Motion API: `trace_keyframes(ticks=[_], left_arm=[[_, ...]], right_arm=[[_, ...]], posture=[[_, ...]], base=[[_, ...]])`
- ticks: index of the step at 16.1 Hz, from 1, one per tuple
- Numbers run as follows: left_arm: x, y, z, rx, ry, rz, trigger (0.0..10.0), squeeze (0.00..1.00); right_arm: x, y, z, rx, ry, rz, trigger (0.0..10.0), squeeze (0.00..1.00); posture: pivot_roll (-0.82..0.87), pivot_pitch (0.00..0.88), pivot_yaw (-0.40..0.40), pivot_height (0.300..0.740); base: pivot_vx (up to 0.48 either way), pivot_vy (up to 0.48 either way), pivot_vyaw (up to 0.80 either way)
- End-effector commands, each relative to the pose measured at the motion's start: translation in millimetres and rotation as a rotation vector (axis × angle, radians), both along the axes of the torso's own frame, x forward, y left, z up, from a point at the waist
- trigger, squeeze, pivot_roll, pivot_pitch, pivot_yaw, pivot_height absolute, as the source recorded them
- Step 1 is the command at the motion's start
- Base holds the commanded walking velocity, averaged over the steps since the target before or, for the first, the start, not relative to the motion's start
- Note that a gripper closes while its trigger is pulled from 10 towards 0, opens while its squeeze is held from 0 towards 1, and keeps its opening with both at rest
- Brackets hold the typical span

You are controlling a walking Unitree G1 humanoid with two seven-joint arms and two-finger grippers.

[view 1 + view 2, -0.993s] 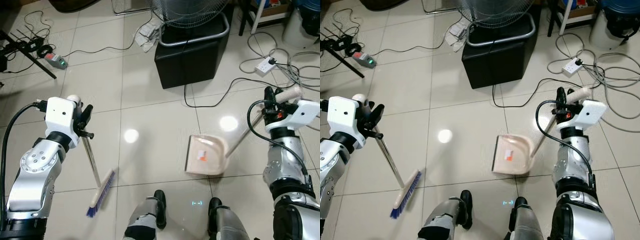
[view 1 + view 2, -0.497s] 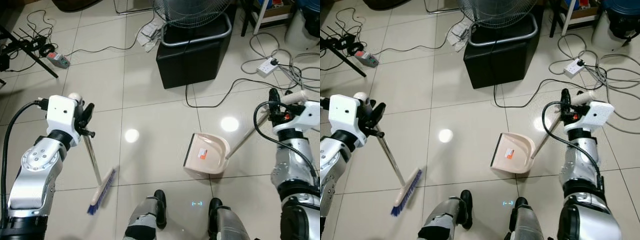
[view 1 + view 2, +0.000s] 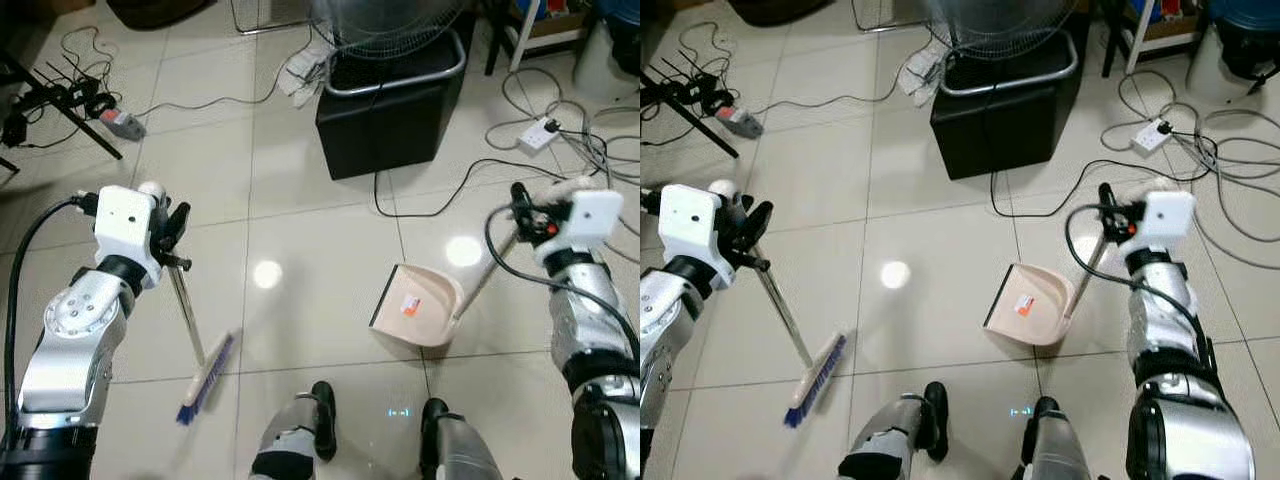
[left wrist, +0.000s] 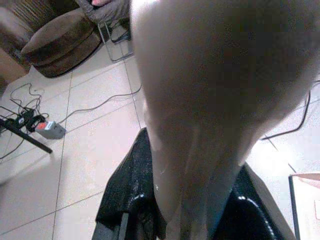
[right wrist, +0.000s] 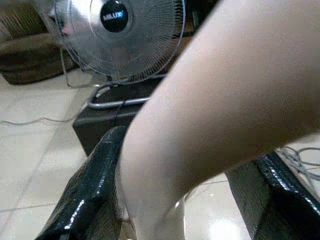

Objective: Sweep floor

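Left pincer: clenched on the metal-handled blue-bristled broom, head on the cream tiled floor. Right pincer: open around the long handle of the beige plastic dustpan, resting near the robot's feet.

Left wrist view: broom handle sits blurred against the lens and hides most of the floor; black fingers cut off by the bottom edge. Right wrist view: dustpan handle, also blurred, covers part of the black box by the fan. Eye views: fan head cropped by the top edge. Dustpan sticker unreadable, contents too small to tell.
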State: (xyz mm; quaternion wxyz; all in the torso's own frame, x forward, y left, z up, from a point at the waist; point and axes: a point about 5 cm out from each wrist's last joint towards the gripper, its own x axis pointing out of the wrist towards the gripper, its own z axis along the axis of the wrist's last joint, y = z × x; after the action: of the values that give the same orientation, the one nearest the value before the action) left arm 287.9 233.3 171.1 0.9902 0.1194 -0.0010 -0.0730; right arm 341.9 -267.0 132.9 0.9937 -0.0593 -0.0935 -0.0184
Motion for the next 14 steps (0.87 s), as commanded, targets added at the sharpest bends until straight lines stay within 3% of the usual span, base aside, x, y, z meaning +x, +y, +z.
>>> trace_keyframes(ticks=[1, 4, 9, 14], left_arm=[[-1.0, 9.8, 4.6, 0.043, -0.016, 0.024, 10.0, 0.0], [-1.2, 10.7, 4.5, 0.042, -0.02, 0.028, 10.0, 0.0], [-0.4, 10.0, 5.3, 0.025, -0.034, 0.022, 10.0, 0.0], [0.0, 12.3, 6.9, 0.005, -0.051, 0.019, 10.0, 0.0]], right_arm=[[-1.8, 5.0, -17.1, -0.015, 0.096, -0.005, 10.0, 0.0], [1.4, 4.6, -11.4, -0.059, 0.077, -0.061, 10.0, 0.0], [1.1, 8.5, -10.9, -0.026, 0.028, -0.142, 10.0, 0.0], [8.4, 30.3, -9.3, 0.023, -0.005, -0.157, 10.0, 0.0]], posture=[[0.2, 0.246, 0.262, 0.74], [0.2, 0.236, 0.259, 0.74], [0.2, 0.228, 0.261, 0.74], [0.21, 0.224, 0.254, 0.74]], base=[[0.0, 0.0, 0.0], [0.0, 0.0, 0.0], [0.0, 0.0, 0.0], [0.0, 0.0, 0.0]])
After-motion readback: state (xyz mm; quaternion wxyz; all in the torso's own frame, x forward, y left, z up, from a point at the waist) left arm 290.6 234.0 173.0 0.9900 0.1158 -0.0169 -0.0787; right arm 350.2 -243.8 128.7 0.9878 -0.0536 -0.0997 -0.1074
